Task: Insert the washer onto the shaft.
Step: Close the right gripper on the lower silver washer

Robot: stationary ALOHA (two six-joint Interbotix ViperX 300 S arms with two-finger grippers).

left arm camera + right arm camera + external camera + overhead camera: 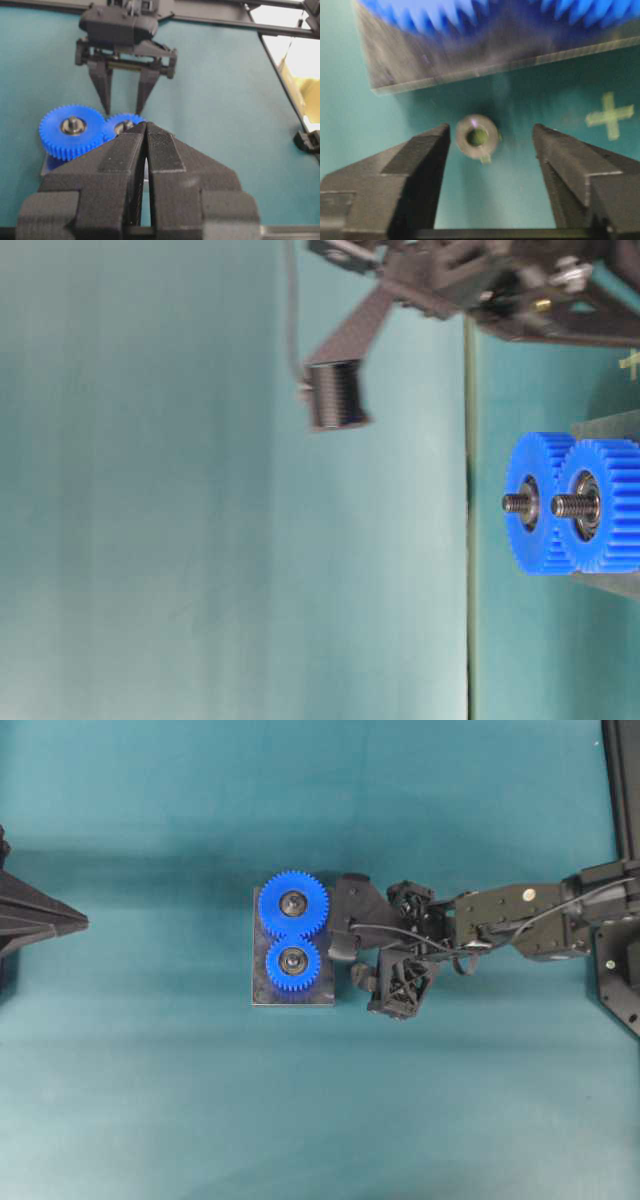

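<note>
A small grey washer (477,136) lies flat on the teal cloth just in front of the dark baseplate (470,60). My right gripper (491,131) is open and hangs over it, with the washer between the fingers and nearer the left one, untouched. Two blue gears (293,902) (293,965) sit on the baseplate (262,992), each on a threaded metal shaft (515,503) (566,505). In the overhead view the right gripper (345,932) stands at the plate's right edge and hides the washer. My left gripper (146,126) is shut and empty, far off at the left (80,921).
A green tape cross (610,116) marks the cloth to the right of the washer. The right arm (520,915) reaches in from the right side. Black frame posts (620,780) stand at the right edge.
</note>
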